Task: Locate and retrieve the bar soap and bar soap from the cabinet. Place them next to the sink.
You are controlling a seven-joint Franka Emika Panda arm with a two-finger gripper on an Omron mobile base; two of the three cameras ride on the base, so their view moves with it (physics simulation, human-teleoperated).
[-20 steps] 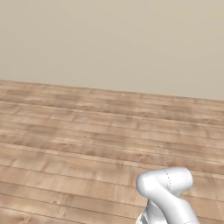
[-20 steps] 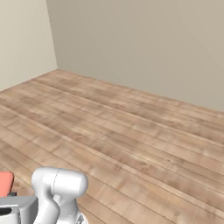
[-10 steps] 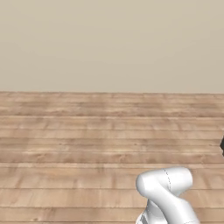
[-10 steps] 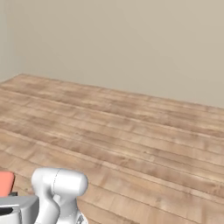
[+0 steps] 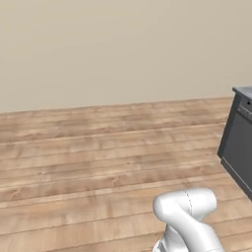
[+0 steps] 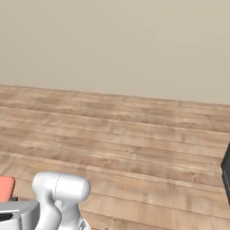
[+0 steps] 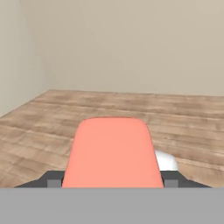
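Plain beige wall [image 5: 113,44], wood plank floor [image 5: 88,167], dark grey unit [image 5: 239,140] at floor's right edge, wall corner at left in hand view.

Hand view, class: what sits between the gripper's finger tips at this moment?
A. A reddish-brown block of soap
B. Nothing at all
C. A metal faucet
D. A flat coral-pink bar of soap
D. In the hand view a flat coral-pink bar soap stands between the tips of the gripper, with wooden floor and a beige wall behind it.
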